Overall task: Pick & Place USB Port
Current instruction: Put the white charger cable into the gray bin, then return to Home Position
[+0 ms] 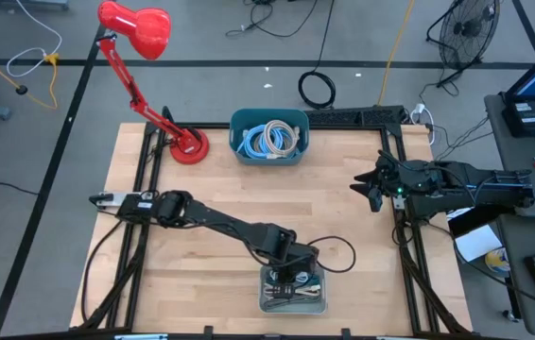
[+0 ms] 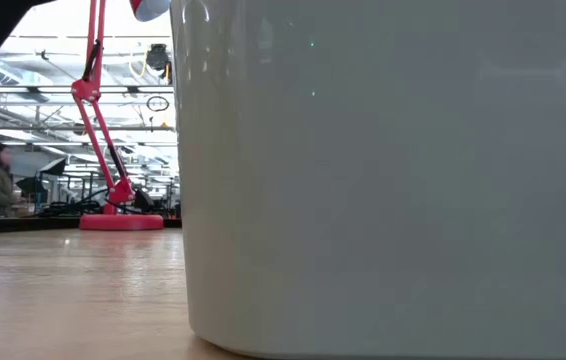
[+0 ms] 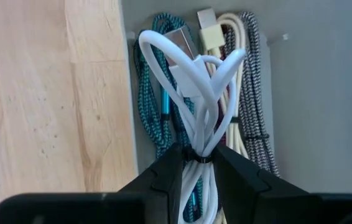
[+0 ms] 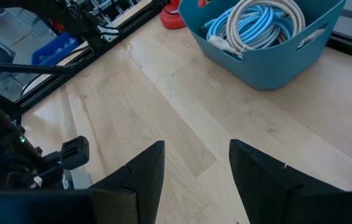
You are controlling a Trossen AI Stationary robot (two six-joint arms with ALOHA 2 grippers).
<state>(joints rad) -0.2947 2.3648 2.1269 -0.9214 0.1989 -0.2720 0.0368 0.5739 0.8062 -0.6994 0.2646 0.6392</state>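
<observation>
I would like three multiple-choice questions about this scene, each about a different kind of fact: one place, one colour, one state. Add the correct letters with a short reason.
1. Where is the left gripper?
A. over the grey tray at the table's near edge
B. over the blue bin
C. beside the red lamp

2. What colour is the cable bundle between the left gripper's fingers?
A. teal
B. white
C. black

3. How is the right gripper?
A. shut on a cable
B. open and empty
C. inside the blue bin

Answers: 1 A, the high view shows it above the tray. 2 B, the left wrist view shows white loops pinched between the fingers. 3 B, its wrist view shows only bare table between the spread fingers.
</observation>
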